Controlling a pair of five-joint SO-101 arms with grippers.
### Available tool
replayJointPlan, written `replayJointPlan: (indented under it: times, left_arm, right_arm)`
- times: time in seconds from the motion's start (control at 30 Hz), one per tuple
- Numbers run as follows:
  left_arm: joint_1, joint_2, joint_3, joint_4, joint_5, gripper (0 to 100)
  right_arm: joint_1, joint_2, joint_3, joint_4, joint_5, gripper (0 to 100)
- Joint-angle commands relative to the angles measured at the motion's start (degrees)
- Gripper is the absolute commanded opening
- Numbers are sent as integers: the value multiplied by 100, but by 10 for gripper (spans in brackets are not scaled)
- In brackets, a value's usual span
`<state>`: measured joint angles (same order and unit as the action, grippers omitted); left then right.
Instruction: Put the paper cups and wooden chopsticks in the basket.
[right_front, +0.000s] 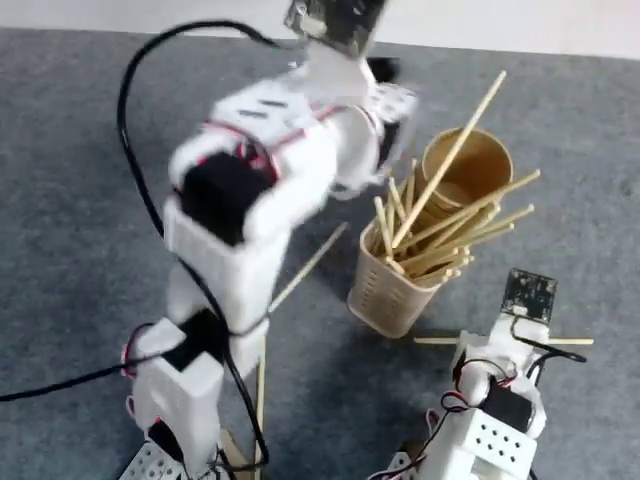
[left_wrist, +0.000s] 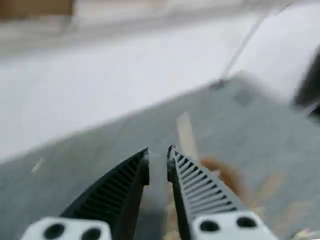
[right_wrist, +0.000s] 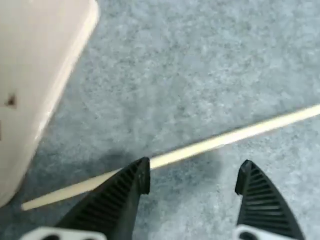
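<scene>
Two desk arms mid-tidy. The basket (right_front: 385, 295) stands on the grey worktop (right_front: 80, 150), bristling w/ wooden chopsticks (right_front: 440, 245). A paper cup (right_front: 465, 170) is tucked into its far side. The sticks fan out and lean on the cup's rim, evidently because they are longer than the basket is deep.

The right gripper (right_wrist: 195, 172) hangs low just beside the basket, on the side nearest the arm bases. Its fingers are released and spread wide, just above a loose chopstick (right_wrist: 200, 147) lying flat on the mat. The stick runs crosswise from finger to finger, as far as I can tell, so the hand isn't yet lined up for a pinch.

The left gripper (left_wrist: 157, 155) is up above the basket's far side. Its fingers are drawn nearly together w/ only a slit between, and nothing is in them. That height prob. serves to clear the sticks poking out of the basket.

Two more strays lie on the left arm's side of the basket. A slanting stick (right_front: 310, 265) is just beside the basket, and a third stick (right_front: 260, 390) is farther off, by that arm's base (right_front: 175, 400).

My read: most sticks are in, approx. three to go.
</scene>
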<state>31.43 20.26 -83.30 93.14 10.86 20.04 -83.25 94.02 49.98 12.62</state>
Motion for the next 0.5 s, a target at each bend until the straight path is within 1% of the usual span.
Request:
replayJointPlan:
  times: [0.0, 0.1, 0.17, 0.23, 0.3, 0.37, 0.47]
  left_arm:
    - [-971, -207, 1191, 299, -229, 102]
    - [-936, -215, 2097, 290, -1081, 102]
    - [-673, -215, 2360, 158, -1275, 104]
    - [-444, -215, 2404, -62, -1415, 133]
    - [-400, -215, 2431, -211, -1477, 165]
    - [-558, -198, 2545, -185, -1477, 175]
    - [-1007, -198, 3248, -158, -1477, 160]
  right_arm:
    - [119, -48, -75, -75, 18, 288]
    - [4, -48, -57, -66, 26, 288]
    - [-92, -48, -31, -66, 26, 288]
    - [-145, -48, -31, -66, 26, 288]
    - [-119, -48, -31, -66, 26, 288]
    - [-110, -48, -31, -66, 35, 288]
    - [-110, -48, -31, -66, 35, 288]
